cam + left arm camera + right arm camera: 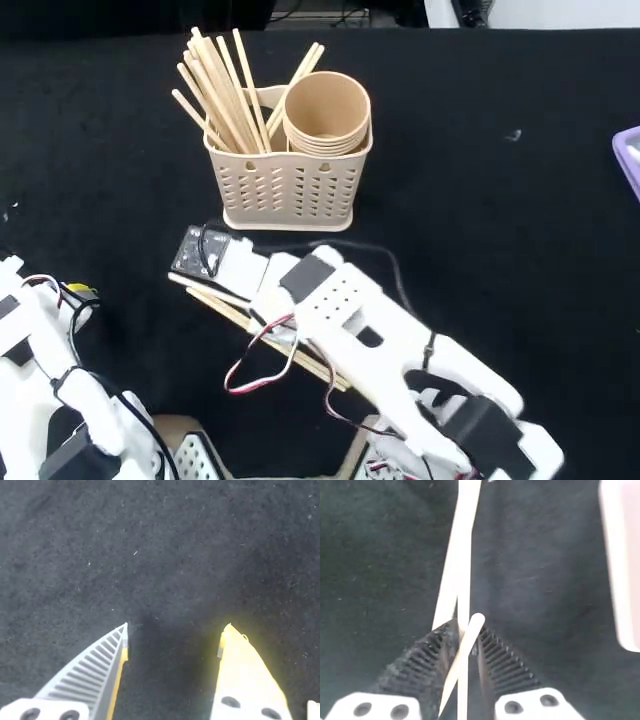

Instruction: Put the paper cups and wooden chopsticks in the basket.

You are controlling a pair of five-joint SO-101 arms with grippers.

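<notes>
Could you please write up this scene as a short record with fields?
Basket: perforated beige plastic basket, upright on black cloth table
In basket: stacked tan paper cups; bundle of wooden chopsticks
Outside basket: loose wooden chopsticks on the cloth in front
Right gripper: shut above the loose wooden chopsticks
Left gripper: open, empty, above bare cloth

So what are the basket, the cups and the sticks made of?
The basket is probably plastic: smooth beige, with neat moulded slots. The cups look like paper: matte tan, with thin stacked rims. The chopsticks are likely bare wood: pale and dull, with no shine.
</notes>
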